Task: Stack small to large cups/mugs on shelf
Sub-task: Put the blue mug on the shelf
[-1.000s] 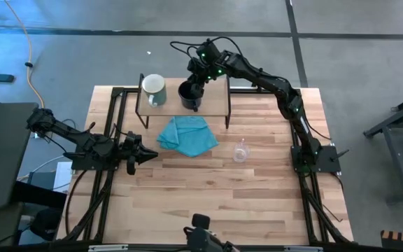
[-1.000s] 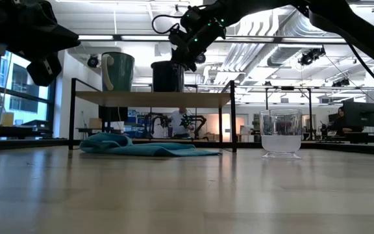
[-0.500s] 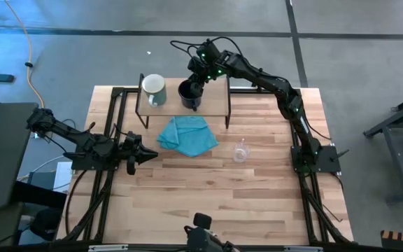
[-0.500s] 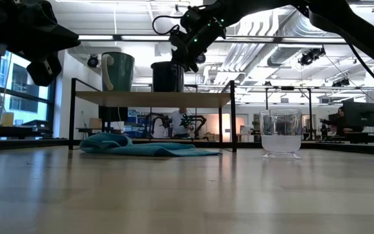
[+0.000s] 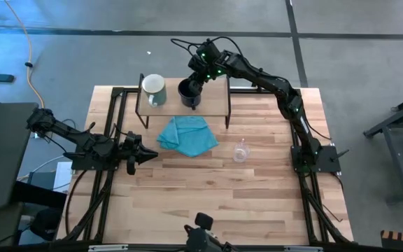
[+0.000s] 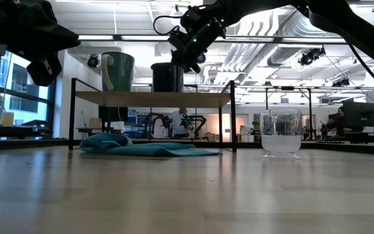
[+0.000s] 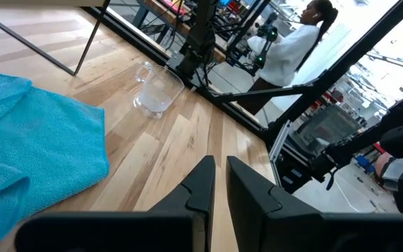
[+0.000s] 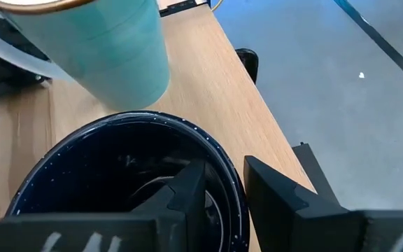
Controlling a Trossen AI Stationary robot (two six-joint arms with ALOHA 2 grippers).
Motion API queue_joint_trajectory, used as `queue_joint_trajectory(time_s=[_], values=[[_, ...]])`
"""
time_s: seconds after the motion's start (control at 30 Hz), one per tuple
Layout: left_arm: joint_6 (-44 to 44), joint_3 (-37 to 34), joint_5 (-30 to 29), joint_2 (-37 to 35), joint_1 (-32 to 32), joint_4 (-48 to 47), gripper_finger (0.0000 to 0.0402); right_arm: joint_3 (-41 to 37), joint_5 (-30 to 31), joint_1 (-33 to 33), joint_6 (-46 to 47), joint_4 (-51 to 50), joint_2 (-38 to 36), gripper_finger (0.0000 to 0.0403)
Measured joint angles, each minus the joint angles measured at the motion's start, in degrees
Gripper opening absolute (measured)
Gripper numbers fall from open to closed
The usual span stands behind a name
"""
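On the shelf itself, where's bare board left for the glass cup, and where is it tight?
The shelf is bare on the stretch right of the black mug, under the right arm. It is tight on the left half: the pale mug and black mug stand close together, and the right gripper straddles the black mug's rim. The glass cup stands on the table.

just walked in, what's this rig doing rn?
Right claw grips the rim of the black mug on the shelf, next to the pale mug. The glass cup sits on the table by a blue cloth. Left claw is shut, waiting at the table's left.
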Motion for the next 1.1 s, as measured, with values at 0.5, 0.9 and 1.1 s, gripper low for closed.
queue_joint_trajectory(time_s=[0.5,0.9,1.1], values=[[0.2,0.0,0.0,0.0,0.0,0.0,0.0026,0.0,2.6,0.5,7.2,0.0,0.0,0.0089],[0.2,0.0,0.0,0.0,0.0,0.0,0.0026,0.0,5.6,1.6,9.8,0.0,0.0,0.0089],[0.2,0.0,0.1,0.0,0.0,0.0,0.0026,0.0,6.6,1.6,11.5,-0.1,0.0,0.0089]])
